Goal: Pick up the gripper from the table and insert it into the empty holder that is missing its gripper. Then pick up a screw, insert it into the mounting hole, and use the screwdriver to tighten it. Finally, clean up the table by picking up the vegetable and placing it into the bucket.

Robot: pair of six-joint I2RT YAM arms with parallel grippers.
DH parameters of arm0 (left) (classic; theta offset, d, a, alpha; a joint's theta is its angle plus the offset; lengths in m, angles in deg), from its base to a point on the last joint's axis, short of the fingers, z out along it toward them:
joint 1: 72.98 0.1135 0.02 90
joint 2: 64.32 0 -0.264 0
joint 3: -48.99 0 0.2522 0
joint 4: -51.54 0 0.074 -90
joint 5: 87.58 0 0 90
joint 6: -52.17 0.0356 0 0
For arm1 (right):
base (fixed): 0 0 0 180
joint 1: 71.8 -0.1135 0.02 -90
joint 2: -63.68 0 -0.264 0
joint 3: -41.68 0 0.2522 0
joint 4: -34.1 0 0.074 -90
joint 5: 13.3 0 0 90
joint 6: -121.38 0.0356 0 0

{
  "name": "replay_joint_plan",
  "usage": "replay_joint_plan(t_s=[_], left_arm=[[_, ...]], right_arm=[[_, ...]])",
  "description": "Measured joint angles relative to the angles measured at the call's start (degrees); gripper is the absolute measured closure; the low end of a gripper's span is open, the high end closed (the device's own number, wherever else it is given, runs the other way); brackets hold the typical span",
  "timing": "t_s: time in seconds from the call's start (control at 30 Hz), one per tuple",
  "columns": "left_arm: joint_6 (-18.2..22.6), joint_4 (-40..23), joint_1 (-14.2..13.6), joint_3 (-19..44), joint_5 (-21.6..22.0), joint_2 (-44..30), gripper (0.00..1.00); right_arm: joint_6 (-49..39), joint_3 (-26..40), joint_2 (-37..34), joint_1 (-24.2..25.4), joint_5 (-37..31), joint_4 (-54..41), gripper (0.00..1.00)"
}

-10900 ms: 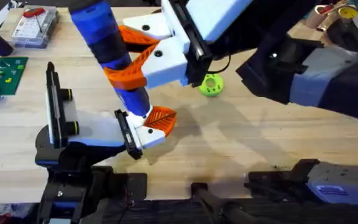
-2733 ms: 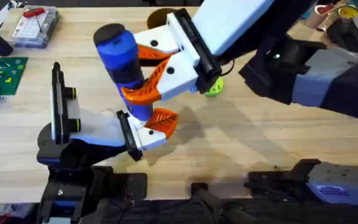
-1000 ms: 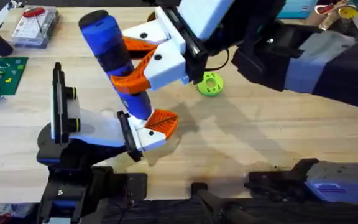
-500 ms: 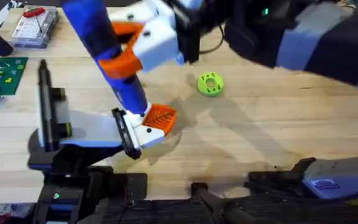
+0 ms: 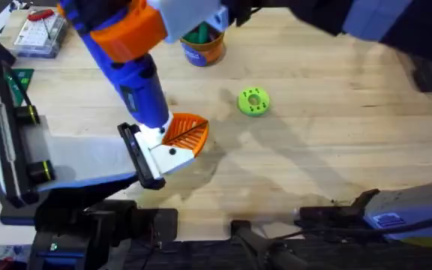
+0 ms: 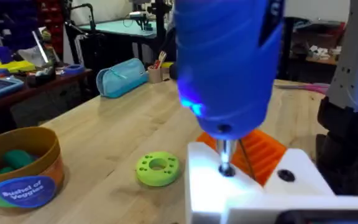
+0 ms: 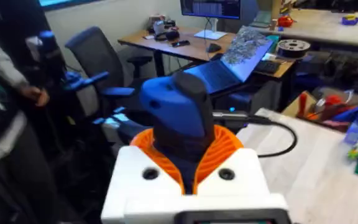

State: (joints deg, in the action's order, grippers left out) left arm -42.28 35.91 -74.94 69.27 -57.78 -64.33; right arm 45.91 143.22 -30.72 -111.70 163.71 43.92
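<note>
right gripper (image 5: 130, 30) gripping screwdriver (image 5: 130, 75), bit on left gripper (image 5: 172, 142)

Bucket (image 6: 18, 172): blue label band, white lettering, reads roughly "Bushel of Veggies", partly blurred. Screwdriver (image 6: 225, 59): dark mark on the upper barrel, unreadable. Toy-brick baseplate (image 5: 19, 77), far left of tabletop: no readable print.

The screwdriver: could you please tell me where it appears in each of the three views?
Overhead: the screwdriver slants across the upper left.
Left wrist: its blue body fills the top centre.
Right wrist: its blue end sits centre, between orange pads.
Shared landmark: the lime-green disc, overhead and left wrist.
</note>
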Motion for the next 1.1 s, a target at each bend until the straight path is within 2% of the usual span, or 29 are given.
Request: replay_joint_plan(t_s=[0.07, 1.1], left_arm=[[-1.0, -0.7, 0.0, -0.1, 0.4, 0.0, 0.987], [-1.0, -0.7, 0.0, -0.1, 0.4, 0.0, 0.987]], right_arm=[[-1.5, 1.2, 0.0, 0.2, -0.1, -7.2, 0.946], [-1.5, 1.2, 0.0, 0.2, -0.1, -7.2, 0.946]])
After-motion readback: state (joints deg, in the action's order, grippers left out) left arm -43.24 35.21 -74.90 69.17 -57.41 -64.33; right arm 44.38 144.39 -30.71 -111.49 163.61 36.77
